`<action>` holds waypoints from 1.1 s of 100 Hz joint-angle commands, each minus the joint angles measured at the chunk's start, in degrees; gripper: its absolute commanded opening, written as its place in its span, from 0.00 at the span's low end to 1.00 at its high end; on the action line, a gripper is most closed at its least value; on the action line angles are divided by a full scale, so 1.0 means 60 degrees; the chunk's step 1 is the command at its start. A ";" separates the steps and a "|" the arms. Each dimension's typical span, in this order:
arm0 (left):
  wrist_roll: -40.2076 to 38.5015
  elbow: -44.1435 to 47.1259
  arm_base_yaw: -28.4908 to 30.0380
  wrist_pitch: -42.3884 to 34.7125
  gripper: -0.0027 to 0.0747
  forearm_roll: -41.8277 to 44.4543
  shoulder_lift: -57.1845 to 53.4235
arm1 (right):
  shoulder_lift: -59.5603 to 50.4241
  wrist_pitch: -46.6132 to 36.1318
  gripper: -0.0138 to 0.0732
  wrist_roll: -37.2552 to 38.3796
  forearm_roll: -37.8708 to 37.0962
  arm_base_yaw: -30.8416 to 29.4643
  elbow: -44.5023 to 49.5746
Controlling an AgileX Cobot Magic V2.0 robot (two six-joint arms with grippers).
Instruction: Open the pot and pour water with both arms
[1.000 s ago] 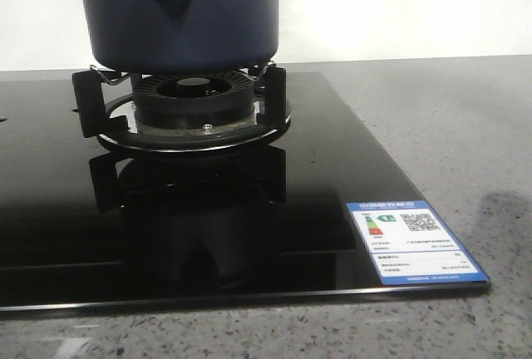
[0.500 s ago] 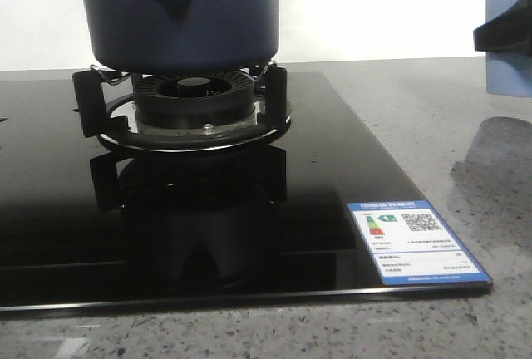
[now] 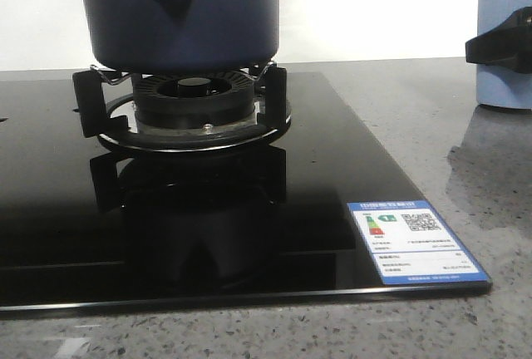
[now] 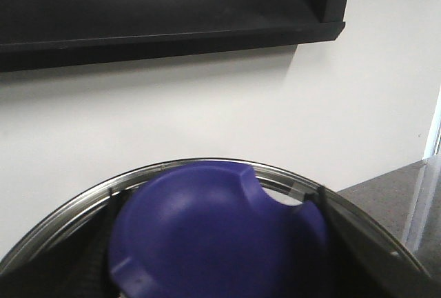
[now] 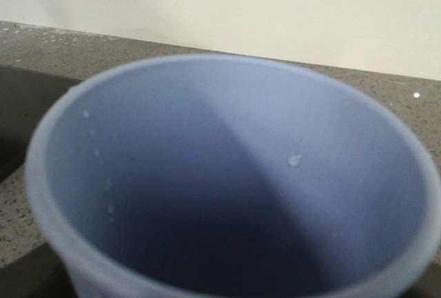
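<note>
A: The pot [image 3: 179, 10] sits on the burner stand [image 3: 187, 110] at the back of the black glass hob [image 3: 249, 234], its handle socket facing the camera.

B: And the edges?

A: The hob's front edge runs close to the near rim of the grey surface [image 3: 432, 118]. Bare stone lies open to the right, up to the pale blue cup [image 3: 503, 51].

B: The claws?

A: The right claw [image 3: 499, 43] grips the cup at the frame's right edge. In the left wrist view a blue lid [image 4: 213, 236] fills the bottom; whether the left claw holds it, I cannot tell.
</note>
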 commanded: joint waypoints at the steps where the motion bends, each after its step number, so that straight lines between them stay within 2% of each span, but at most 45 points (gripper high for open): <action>1: -0.0030 -0.0334 0.0041 -0.0910 0.51 -0.0027 -0.0246 | -0.0266 -0.0588 0.55 -0.0131 0.0272 -0.0048 -0.0226; 9: -0.0030 -0.0334 0.0041 -0.0910 0.51 -0.0027 -0.0246 | -0.0266 -0.0518 0.57 -0.0131 0.0280 -0.0048 -0.0226; 24: -0.0030 -0.0334 0.0041 -0.0910 0.51 -0.0027 -0.0246 | -0.0266 -0.0537 0.82 -0.0131 0.0297 -0.0070 -0.0226; 32: -0.0030 -0.0334 0.0041 -0.0910 0.51 -0.0027 -0.0246 | -0.0283 -0.0556 0.90 -0.0131 0.0297 -0.0093 -0.0226; 45: -0.0030 -0.0334 0.0041 -0.0910 0.51 -0.0027 -0.0246 | -0.0511 -0.0495 0.90 0.0041 0.0297 -0.0195 -0.0159; 57: -0.0030 -0.0334 0.0041 -0.0910 0.51 -0.0027 -0.0246 | -0.0888 0.0137 0.90 0.0550 -0.0002 -0.0251 -0.0159; 76: -0.0030 -0.0334 0.0041 -0.0910 0.51 -0.0027 -0.0246 | -0.1518 0.0930 0.90 0.1933 -0.1747 -0.0251 -0.0159; 91: -0.0030 -0.0334 0.0041 -0.0910 0.51 -0.0027 -0.0246 | -0.1802 0.1781 0.90 0.3176 -0.2547 -0.0251 -0.0159; 110: -0.0030 -0.0334 0.0041 -0.0910 0.51 -0.0027 -0.0246 | -0.1891 0.1893 0.90 0.4593 -0.3862 -0.0251 -0.0159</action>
